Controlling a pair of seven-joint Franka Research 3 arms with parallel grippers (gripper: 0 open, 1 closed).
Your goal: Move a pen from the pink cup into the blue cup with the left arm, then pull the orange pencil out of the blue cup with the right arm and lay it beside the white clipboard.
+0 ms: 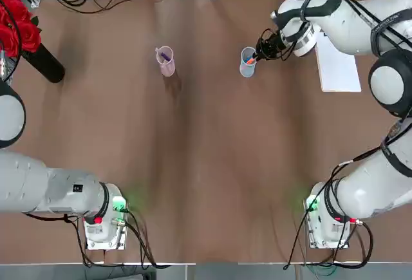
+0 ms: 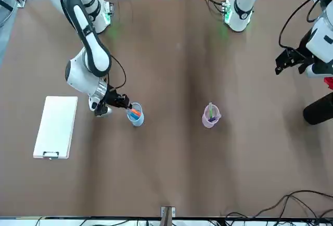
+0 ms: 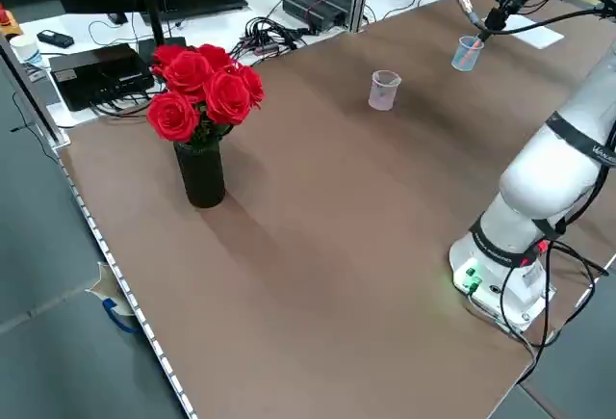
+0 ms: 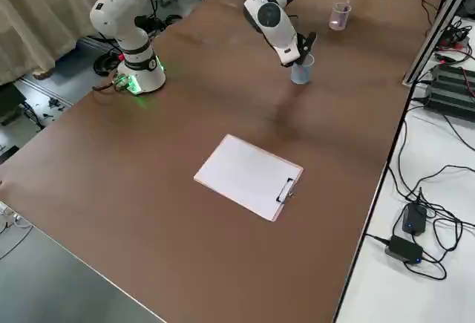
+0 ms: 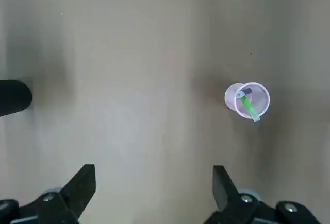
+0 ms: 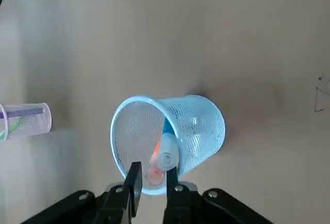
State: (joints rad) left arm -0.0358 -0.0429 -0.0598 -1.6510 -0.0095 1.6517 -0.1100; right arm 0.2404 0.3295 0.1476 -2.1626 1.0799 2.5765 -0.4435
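My right gripper (image 6: 154, 168) is at the blue cup's (image 6: 198, 126) rim, fingers partly apart at the orange pencil's (image 6: 155, 162) upper end; I cannot tell whether they grip. Overhead, the pencil leans in that cup, top toward two o'clock. My left gripper (image 5: 154, 175) hangs open at nine o'clock.

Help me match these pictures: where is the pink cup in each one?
Top view: the pink cup is above centre, slightly left.
Front view: right of centre, near mid-height.
Left side view: upper part, right of centre.
Right side view: near the top, right of centre.
Left wrist view: right half, mid-height.
Right wrist view: at the left edge, just below mid-height.
Shared landmark: the blue cup, in every view except the left wrist view.
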